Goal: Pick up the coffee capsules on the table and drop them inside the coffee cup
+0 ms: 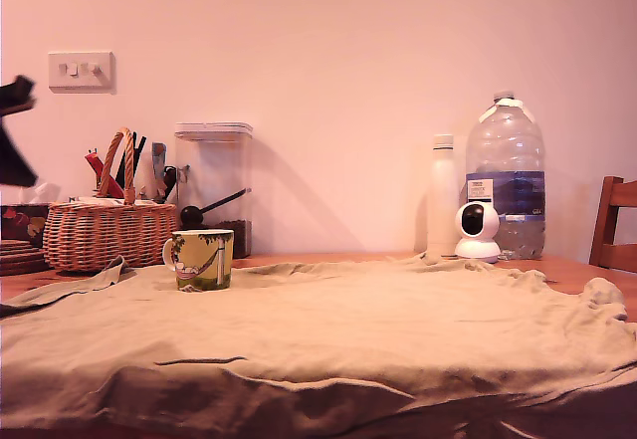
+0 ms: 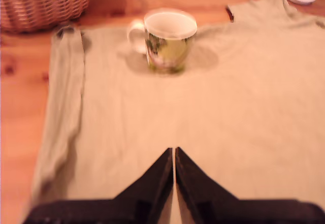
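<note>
1. The hand (image 2: 174, 150) is seen in the wrist view with its two black fingers pressed together, nothing pinched between them.
2. The coffee cup (image 2: 169, 40) stands upright on the olive cloth (image 2: 213, 132) covering the bench, straight ahead of the fingertips and well apart from them, its pale handle turned toward the wicker basket (image 2: 43, 3).
3. No coffee capsule can be made out in either view.
4. In the exterior view only a dark part of the arm (image 1: 14, 130) is caught at the left edge.

Wooden table (image 1: 572, 270) — olive cloth (image 1: 328, 339) spread over it, wicker basket (image 1: 107, 232) beside.
</note>
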`<action>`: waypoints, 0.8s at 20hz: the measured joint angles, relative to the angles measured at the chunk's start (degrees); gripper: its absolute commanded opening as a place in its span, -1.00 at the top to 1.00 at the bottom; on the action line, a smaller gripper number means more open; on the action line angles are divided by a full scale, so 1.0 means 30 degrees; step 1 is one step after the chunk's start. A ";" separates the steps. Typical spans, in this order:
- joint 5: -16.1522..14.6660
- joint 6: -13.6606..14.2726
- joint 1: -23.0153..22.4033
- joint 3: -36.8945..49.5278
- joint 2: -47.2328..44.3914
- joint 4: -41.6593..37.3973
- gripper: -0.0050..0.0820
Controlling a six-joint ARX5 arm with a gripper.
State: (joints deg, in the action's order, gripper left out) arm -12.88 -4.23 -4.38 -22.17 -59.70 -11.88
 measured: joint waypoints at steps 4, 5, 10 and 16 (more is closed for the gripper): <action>0.0189 -0.0321 0.0000 0.1945 0.3089 0.0197 0.93; 0.0189 -0.0568 0.0000 0.2237 0.4109 0.0488 0.93; 0.0189 -0.0721 0.0000 0.2863 0.7898 0.2645 0.93; 0.0197 -0.0991 0.0000 0.2929 1.1548 0.5479 0.93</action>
State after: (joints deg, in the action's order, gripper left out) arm -12.29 -7.20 -4.38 -13.39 -25.06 4.56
